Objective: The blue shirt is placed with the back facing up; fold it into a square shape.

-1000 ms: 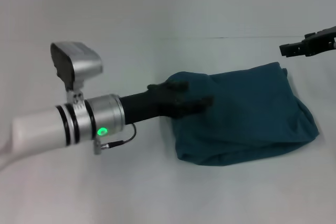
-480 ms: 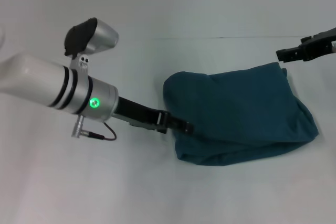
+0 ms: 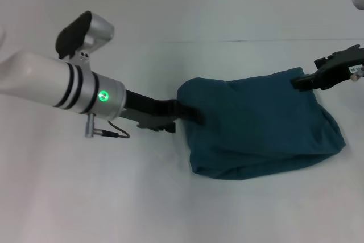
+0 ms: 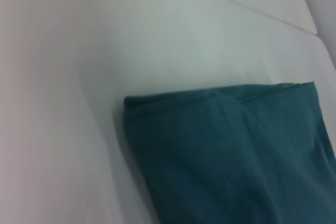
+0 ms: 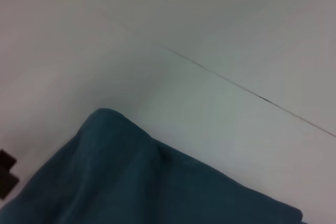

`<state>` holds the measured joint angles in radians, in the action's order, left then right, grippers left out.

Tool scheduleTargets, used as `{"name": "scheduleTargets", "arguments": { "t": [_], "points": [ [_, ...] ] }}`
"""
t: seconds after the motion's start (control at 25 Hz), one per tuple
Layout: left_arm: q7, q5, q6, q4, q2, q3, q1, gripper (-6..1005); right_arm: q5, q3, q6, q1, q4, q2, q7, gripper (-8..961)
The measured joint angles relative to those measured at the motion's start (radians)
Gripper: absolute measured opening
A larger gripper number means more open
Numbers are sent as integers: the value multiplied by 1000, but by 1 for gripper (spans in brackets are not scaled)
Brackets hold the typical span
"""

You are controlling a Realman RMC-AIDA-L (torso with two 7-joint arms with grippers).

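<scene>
The blue shirt [image 3: 261,123] lies folded on the white table [image 3: 170,197]. The left gripper [image 3: 190,113] hovers over its left edge, the right gripper [image 3: 304,82] over its far right corner; neither grips it.

A plain white table [image 3: 170,209] carries the blue shirt [image 3: 261,123], folded into a rumpled, roughly rectangular bundle.
</scene>
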<state>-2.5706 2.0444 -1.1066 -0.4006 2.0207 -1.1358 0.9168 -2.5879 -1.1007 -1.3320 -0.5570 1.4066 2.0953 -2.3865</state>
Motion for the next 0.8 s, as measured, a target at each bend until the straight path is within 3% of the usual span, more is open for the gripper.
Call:
{"name": "scheduleTargets", "arguments": {
  "t": [0.6, 0.8],
  "points": [
    [-79, 41, 47, 35, 65, -42, 54, 762, 62, 4, 5, 49, 37, 1, 60, 742],
    [-68, 37, 40, 11, 68, -33, 45, 740, 64, 4, 12, 60, 36, 0, 70, 741]
  ]
}}
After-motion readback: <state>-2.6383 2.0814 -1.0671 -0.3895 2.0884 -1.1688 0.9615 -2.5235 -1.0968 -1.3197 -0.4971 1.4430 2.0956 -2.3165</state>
